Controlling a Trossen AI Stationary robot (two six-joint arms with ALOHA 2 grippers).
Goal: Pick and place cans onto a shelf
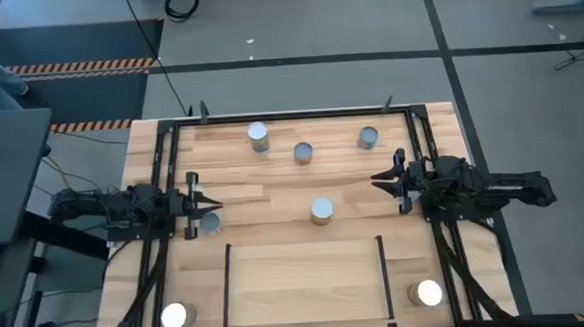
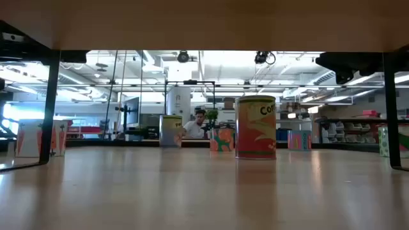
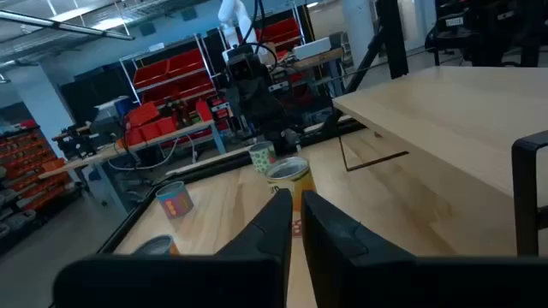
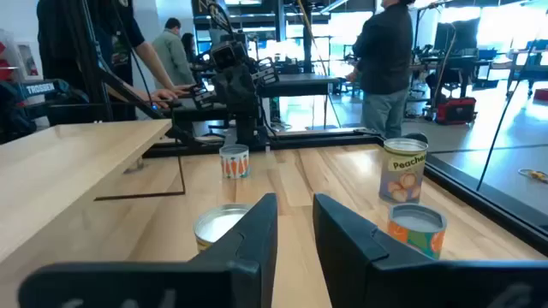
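Several cans stand upright on their bases on the plank table: grey-topped ones at the far side (image 1: 258,135), (image 1: 303,153), (image 1: 368,136), one at the middle (image 1: 322,210), and one (image 1: 209,222) just near of my left gripper (image 1: 217,199). White-topped cans stand at the near left (image 1: 175,315) and near right (image 1: 429,293) corners. The pale shelf (image 1: 303,278) lies at the near middle and bears no can. My left gripper, at the table's left, is shut and empty. My right gripper (image 1: 375,180), at the right, is slightly open and empty. The two grippers point at each other.
Black frame rails run along the table's far edge (image 1: 289,114) and both sides. In the low view the shelf's underside (image 2: 204,22) spans the top, with its black legs (image 2: 50,108), (image 2: 390,108) at either side. People stand in the room beyond (image 4: 385,51).
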